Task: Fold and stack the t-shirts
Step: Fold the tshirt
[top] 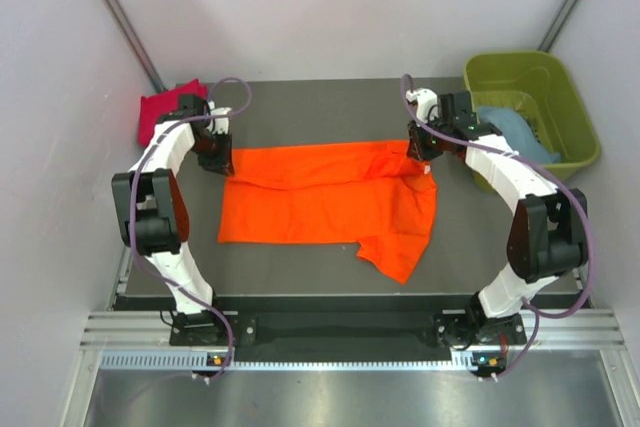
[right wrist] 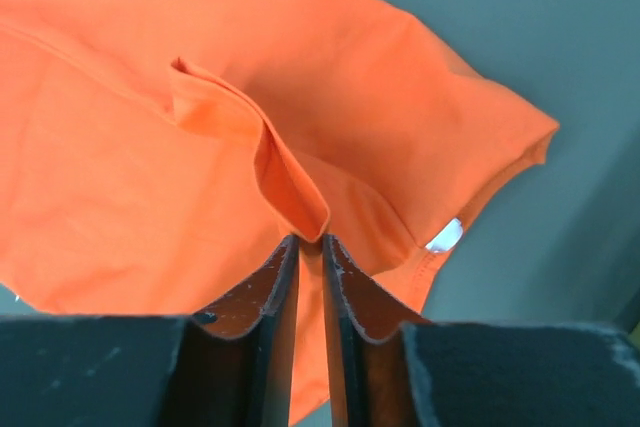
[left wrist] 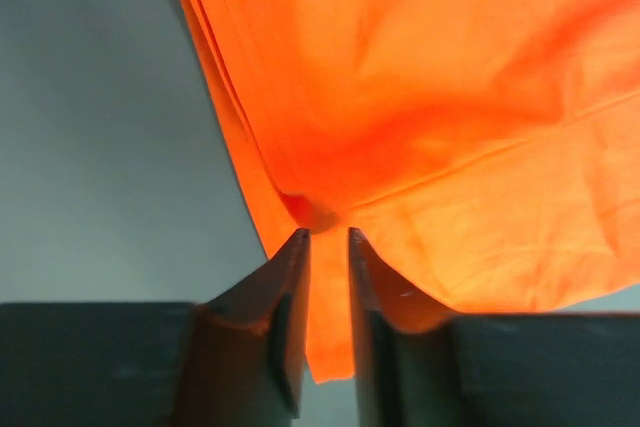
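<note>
As things stand: orange t-shirt half-folded on counter
Left fingers: open just above its edge
Right fingers: pinching opposite edge
Remaining: finish fold, blue t-shirt in tub

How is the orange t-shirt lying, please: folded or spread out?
Partly folded: the orange t-shirt is doubled over along its far edge, one corner trailing loose.

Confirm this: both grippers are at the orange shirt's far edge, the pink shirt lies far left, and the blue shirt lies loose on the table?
One slip: the blue shirt lies in the green tub at far right, as the top view shows. The rest holds.
</note>
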You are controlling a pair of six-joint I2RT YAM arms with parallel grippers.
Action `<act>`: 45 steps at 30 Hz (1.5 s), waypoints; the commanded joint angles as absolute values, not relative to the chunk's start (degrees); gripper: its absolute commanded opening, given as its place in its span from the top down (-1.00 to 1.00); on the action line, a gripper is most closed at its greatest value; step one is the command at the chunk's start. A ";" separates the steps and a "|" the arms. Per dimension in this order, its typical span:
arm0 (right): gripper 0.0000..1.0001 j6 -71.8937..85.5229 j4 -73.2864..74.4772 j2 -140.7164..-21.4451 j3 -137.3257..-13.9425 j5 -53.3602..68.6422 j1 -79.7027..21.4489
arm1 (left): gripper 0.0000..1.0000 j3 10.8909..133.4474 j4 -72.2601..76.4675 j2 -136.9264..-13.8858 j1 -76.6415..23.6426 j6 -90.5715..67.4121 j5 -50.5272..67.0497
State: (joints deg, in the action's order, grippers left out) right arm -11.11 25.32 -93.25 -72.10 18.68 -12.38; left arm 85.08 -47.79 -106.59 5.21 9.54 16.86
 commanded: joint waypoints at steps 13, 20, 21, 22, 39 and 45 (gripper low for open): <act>0.61 -10.64 18.02 -93.14 -78.04 20.39 -13.36 | 0.12 97.08 -42.69 -106.15 5.10 2.12 22.40; 0.60 -7.83 18.72 -105.11 -84.19 21.27 -13.89 | 0.18 99.49 -47.10 -117.32 4.04 -1.76 24.35; 0.59 -7.30 18.98 -105.99 -84.63 20.66 -13.71 | 0.15 99.84 -48.33 -117.94 4.13 -1.76 24.00; 0.59 -6.95 18.90 -107.21 -84.99 20.48 -13.62 | 0.10 99.93 -48.34 -118.21 4.13 -1.93 23.65; 0.26 6.06 19.87 -113.37 -82.88 15.82 -12.48 | 0.08 108.18 -49.31 -131.13 4.13 -4.22 20.22; -0.02 14.23 18.20 -118.56 -86.22 15.29 -11.78 | 0.10 113.98 -48.78 -136.31 4.22 -4.48 18.99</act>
State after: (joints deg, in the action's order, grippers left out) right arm 8.05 20.67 -116.75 -82.67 16.03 -12.40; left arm 111.15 -50.22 -133.01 4.23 -4.51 21.17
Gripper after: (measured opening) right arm 0.499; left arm 0.453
